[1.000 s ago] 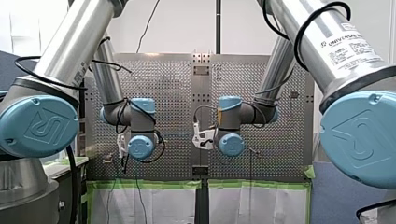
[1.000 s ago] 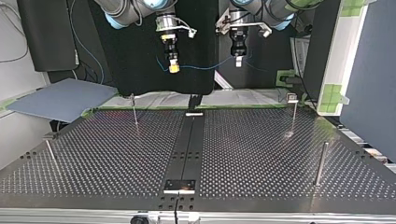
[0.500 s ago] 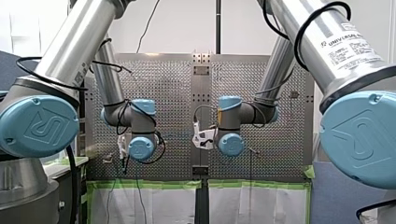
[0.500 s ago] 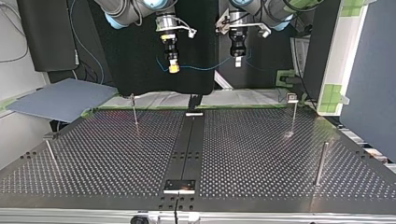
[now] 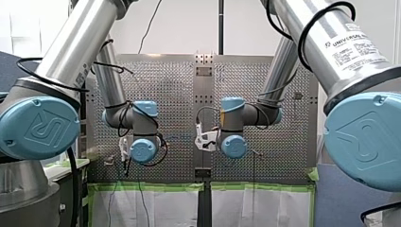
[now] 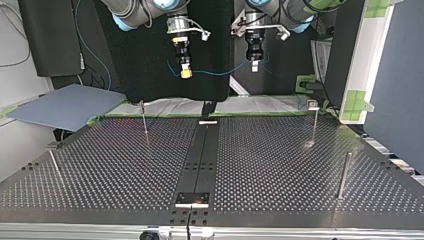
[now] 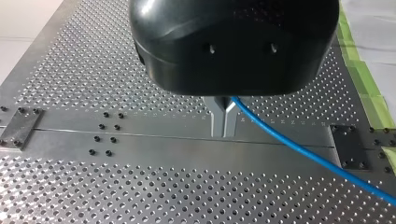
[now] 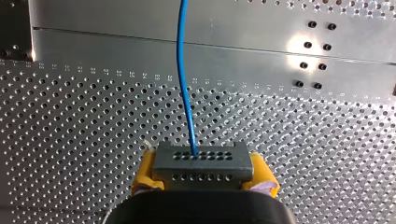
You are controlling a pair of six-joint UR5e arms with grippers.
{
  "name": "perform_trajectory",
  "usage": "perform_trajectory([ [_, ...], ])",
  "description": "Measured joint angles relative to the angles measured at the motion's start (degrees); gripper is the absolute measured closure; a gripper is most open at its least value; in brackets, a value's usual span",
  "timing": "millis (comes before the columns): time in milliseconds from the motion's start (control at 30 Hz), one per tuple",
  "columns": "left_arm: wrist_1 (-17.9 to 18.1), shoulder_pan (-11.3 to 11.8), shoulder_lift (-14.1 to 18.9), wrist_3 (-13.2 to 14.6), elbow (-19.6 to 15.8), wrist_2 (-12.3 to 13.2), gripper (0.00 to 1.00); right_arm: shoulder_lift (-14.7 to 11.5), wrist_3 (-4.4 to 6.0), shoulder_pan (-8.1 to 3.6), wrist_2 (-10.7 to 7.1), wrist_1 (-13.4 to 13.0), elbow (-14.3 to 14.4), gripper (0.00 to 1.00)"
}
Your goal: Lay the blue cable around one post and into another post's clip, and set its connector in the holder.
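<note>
My right gripper (image 6: 185,73) pinches the grey connector (image 8: 201,161) between its yellow pads (image 8: 145,173). My left gripper (image 6: 255,65) has its metal fingers (image 7: 216,122) closed narrowly on the blue cable (image 6: 215,71), which hangs between the two, high above the perforated table (image 6: 280,165). Both are well apart from the thin posts (image 6: 144,118) near its edges

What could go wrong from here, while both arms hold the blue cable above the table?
The blue cable hangs slack between my left gripper and my right gripper; on the way down the slack might catch a thin post on the wrong side. My left gripper pinches the cable only with narrow metal fingers, so it may slide. My right gripper's yellow pads hold the connector by its sides; a hard pull could tilt it.
</note>
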Motion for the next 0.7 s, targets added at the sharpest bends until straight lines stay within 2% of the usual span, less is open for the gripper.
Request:
perform_trajectory([
  [133,0.0,0.0,0.0,0.0,0.0,0.0,1.0,0.0,0.02,0.01,0.02,0.0,0.0,1.0],
  [233,0.0,0.0,0.0,0.0,0.0,0.0,1.0,0.6,0.51,0.62,0.63,-0.2,-0.6,1.0],
  [367,0.0,0.0,0.0,0.0,0.0,0.0,1.0,2.5,0.96,2.43,1.52,-0.2,-1.9,1.0],
  [467,0.0,0.0,0.0,0.0,0.0,0.0,1.0,4.0,1.03,3.26,1.7,-0.3,-2.2,1.0],
  [700,0.0,0.0,0.0,0.0,0.0,0.0,1.0,7.9,1.05,3.58,1.75,-0.3,-2.3,1.0],
])
